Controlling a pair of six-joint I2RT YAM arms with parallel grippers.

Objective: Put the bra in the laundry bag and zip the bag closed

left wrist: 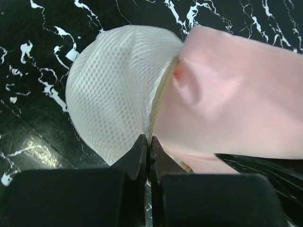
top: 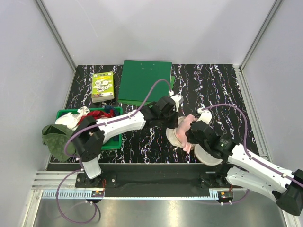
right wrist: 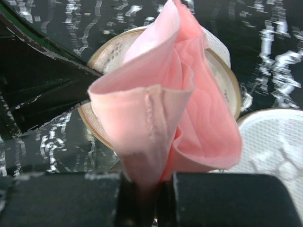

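Observation:
The laundry bag (top: 176, 137) lies open on the black marbled table, its two cream mesh halves side by side; the second half (top: 207, 156) is partly under my right arm. My left gripper (left wrist: 150, 142) is shut on the bag's rim zip edge, with the mesh dome (left wrist: 113, 94) to its left. The light pink bra (right wrist: 189, 109) is folded and held above the open half (right wrist: 222, 71). My right gripper (right wrist: 151, 189) is shut on the bra's edge. The bra also shows in the left wrist view (left wrist: 236, 104) and in the top view (top: 188, 124).
A green plastic basket (top: 116, 142) with red, white and olive-green clothes stands at the left. A green folder (top: 144, 82) and a small green box (top: 102, 86) lie at the back. Grey walls enclose the table on three sides.

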